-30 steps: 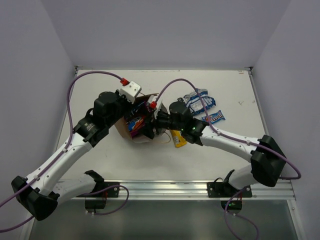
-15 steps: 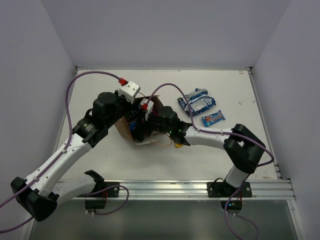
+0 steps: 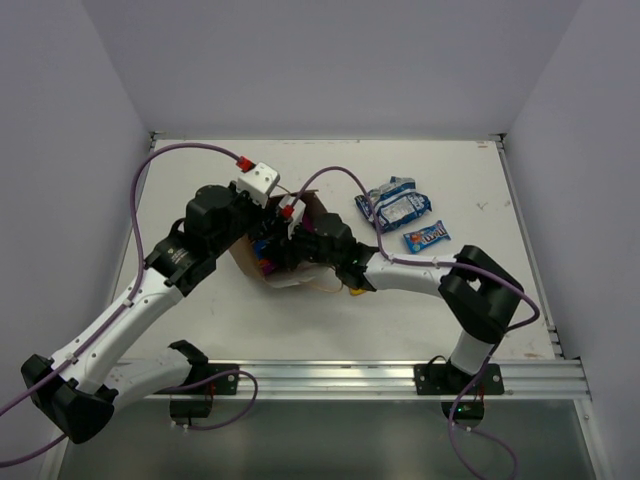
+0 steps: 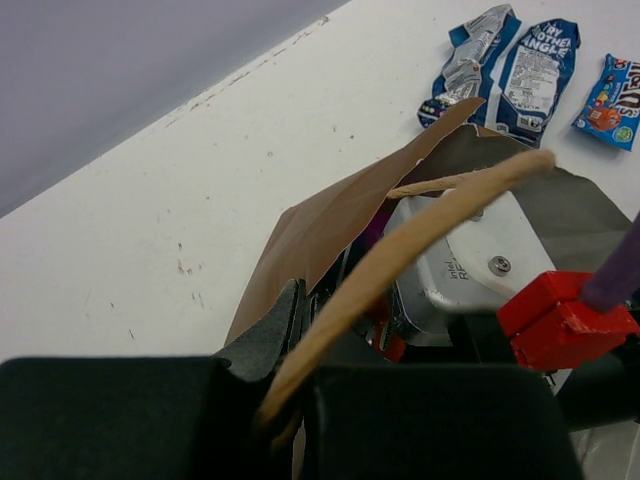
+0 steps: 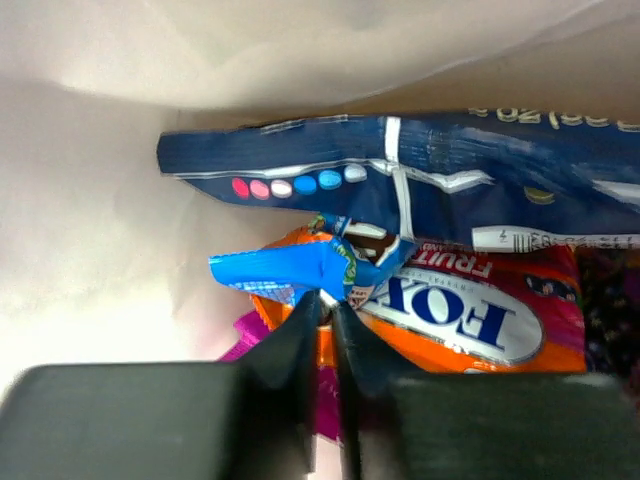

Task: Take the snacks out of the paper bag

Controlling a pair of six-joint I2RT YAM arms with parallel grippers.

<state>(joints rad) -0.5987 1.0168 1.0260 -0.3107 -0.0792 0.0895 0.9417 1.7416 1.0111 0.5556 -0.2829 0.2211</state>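
The snacks are split. 2 blue-white packets (image 3: 396, 203) and 1 loose blue bar (image 3: 427, 236) lie on the table (image 3: 480, 180), right of the paper bag (image 3: 246, 260); at least 4 more are inside it. The bag sits left of centre with its mouth facing right.

The left gripper (image 4: 290, 370) is pressed together on the bag's pale handle (image 4: 420, 235), lifting the upper wall. The right gripper (image 5: 328, 305) is deep in the mouth. Its fingers are almost touching and appear to pinch only the crimped end of a light-blue packet (image 5: 290, 272). That packet rests on the orange-red packet (image 5: 460, 320), under the dark blue bag (image 5: 440, 185), with a magenta pouch (image 5: 245, 335) beside it.

With so thin a hold, the pull is best slow and straight out to the right. The left side should stay firm so the bag does not follow. Neighbouring packets may drag along.
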